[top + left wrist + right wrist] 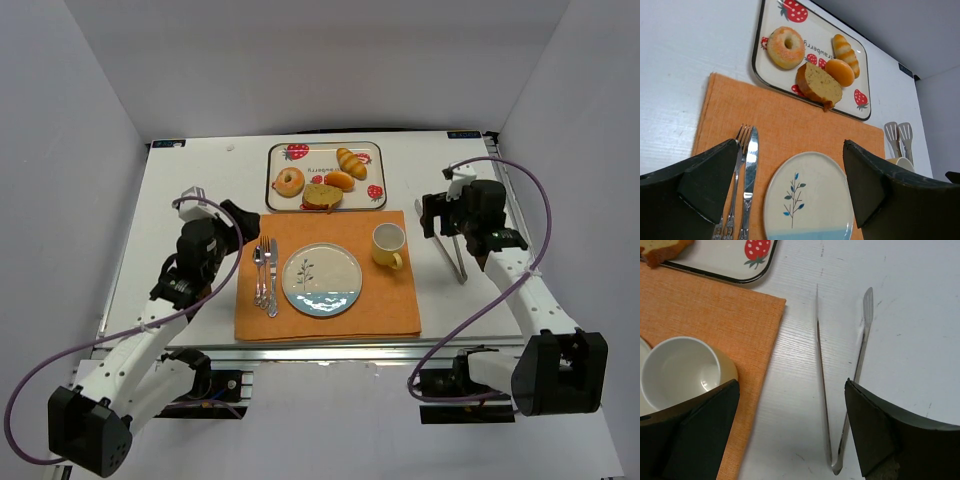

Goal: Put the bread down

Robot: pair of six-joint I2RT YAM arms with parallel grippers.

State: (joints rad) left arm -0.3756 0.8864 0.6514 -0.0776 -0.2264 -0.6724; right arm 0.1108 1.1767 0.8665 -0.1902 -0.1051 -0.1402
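Bread slice [322,196]: on strawberry tray [310,152], 12 o'clock from plate [322,281].
Left fingers [705,185]: spread wide, empty.
Right fingers [880,440]: spread wide, empty, above tongs [860,347].

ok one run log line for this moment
left gripper: open, holding nothing | right gripper: open, over tongs, not gripping | bread: four pieces on tray | plate: bare

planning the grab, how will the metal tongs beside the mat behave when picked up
The tongs look like thin polished metal, so probably light but slippery. Their two arms spread from a joined end, so they would likely spring shut if squeezed across. Lying low on the table, they may skid before lifting.
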